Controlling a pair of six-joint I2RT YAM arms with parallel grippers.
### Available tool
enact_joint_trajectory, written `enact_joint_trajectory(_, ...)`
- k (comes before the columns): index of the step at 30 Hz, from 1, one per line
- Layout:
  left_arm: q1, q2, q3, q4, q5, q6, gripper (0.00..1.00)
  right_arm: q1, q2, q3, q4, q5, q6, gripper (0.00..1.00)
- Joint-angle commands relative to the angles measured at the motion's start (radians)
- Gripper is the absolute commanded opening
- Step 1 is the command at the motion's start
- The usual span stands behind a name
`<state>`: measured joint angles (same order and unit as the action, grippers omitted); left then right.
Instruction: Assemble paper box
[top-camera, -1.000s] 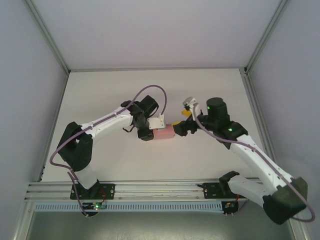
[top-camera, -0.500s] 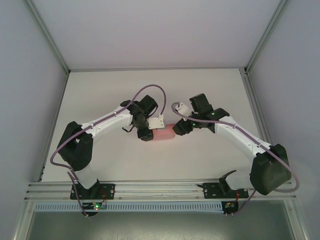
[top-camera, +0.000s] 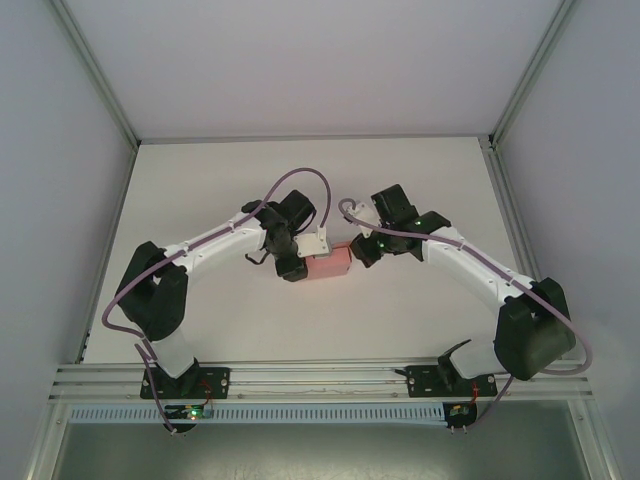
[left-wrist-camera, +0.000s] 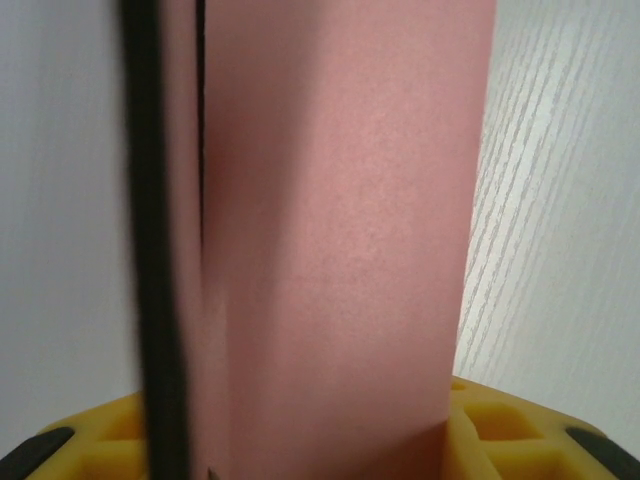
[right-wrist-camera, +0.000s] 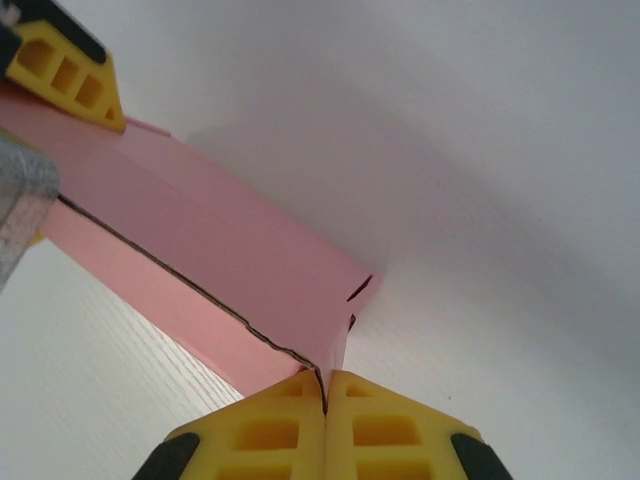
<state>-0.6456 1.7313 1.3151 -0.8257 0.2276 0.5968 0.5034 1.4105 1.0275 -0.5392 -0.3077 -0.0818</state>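
Right arm (top-camera: 470, 270): folding in closer than a second ago, bringing its wrist to the box's right end.
Left arm (top-camera: 215, 243): staying where it was, bracing the left end.
Paper box (top-camera: 328, 267): lying mid-table (top-camera: 200, 190) between both grippers, already standing as a rectangular body (walls up, so the folding is looking mostly done).
Left gripper (top-camera: 297, 266): clamping the box across its width.
Right gripper (right-wrist-camera: 322, 395): clenching fully, apparently pinching a thin card edge at the corner.
Remaining: likely tucking this end flap and tab (right-wrist-camera: 358, 288); far end hidden.
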Motion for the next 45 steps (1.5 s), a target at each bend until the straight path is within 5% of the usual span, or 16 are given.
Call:
enact_joint_trajectory(1,0.008,0.026,-0.001,0.085,0.005,-0.045,0.31,0.037,0.005,0.01,0.073,0.005,0.176,0.0)
enact_joint_trajectory(9,0.009,0.054,0.009,0.091,-0.009,-0.072,0.32,0.045,-0.011,-0.025,0.132,0.035,0.448,0.0)
enact_joint_trajectory(20,0.009,0.068,0.004,0.101,-0.011,-0.07,0.33,0.098,-0.044,-0.291,0.399,0.296,0.183,0.0)
enact_joint_trajectory(24,0.017,0.068,0.019,0.1,0.011,-0.094,0.41,0.114,-0.04,-0.32,0.458,0.335,0.207,0.0)
enact_joint_trajectory(30,0.019,0.033,0.048,0.086,0.039,-0.131,0.67,0.156,-0.024,-0.255,0.372,0.457,0.296,0.0)
enact_joint_trajectory(32,0.02,0.004,0.047,0.088,0.039,-0.152,1.0,0.161,-0.018,-0.242,0.348,0.478,0.328,0.0)
enact_joint_trajectory(45,0.019,-0.24,-0.064,0.076,-0.127,-0.43,0.97,0.203,-0.015,-0.183,0.269,0.547,0.371,0.0)
